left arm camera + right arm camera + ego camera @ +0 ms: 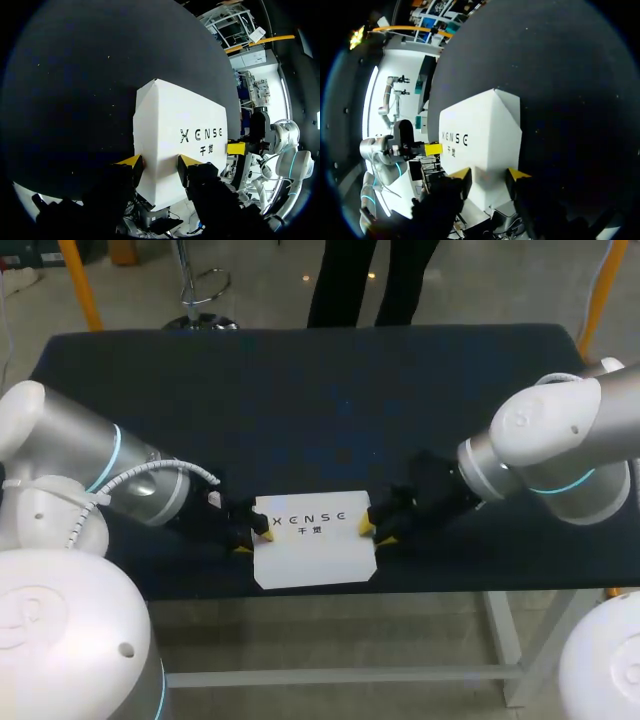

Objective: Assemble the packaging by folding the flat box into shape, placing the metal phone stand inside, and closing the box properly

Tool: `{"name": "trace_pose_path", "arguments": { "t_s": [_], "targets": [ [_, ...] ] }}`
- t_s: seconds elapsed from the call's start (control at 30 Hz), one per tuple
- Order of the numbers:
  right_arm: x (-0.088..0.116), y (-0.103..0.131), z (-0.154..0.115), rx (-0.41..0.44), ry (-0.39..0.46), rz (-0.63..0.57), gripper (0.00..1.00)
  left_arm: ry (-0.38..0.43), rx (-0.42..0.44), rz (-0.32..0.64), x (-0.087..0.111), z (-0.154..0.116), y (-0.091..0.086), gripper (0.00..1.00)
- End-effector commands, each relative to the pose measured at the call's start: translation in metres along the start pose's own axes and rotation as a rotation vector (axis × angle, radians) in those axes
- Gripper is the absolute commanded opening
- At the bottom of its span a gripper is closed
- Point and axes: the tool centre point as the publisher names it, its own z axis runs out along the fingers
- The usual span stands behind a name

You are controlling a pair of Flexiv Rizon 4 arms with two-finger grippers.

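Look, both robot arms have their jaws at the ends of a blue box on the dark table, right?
Not quite: the box is white, not blue, as the head view shows. Both arms' jaws do sit at its ends on the dark table.

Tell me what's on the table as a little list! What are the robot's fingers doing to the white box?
Table: black table
Box: white box, printed side up, near the table's front edge
Left gripper: fingers clamp the box's left end, one on each side
Right gripper: fingers clamp the box's right end the same way
Phone stand: not in sight
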Motion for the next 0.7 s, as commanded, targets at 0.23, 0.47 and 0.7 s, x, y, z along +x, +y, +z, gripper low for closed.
{"name": "trace_pose_path", "arguments": {
  "t_s": [0.23,0.47,0.7],
  "targets": [
    [0.001,0.0,0.005,0.031,0.03,-0.027,0.49,0.036,-0.045,0.015,-0.002,0.007,-0.005,0.45],
    [-0.005,0.003,0.009,0.042,0.028,-0.021,0.48,0.083,-0.09,0.043,-0.007,0.006,-0.008,0.45],
    [-0.008,0.004,0.011,0.057,0.017,-0.026,0.47,0.104,-0.14,0.057,-0.01,0.008,-0.009,0.46]
  ]
}}
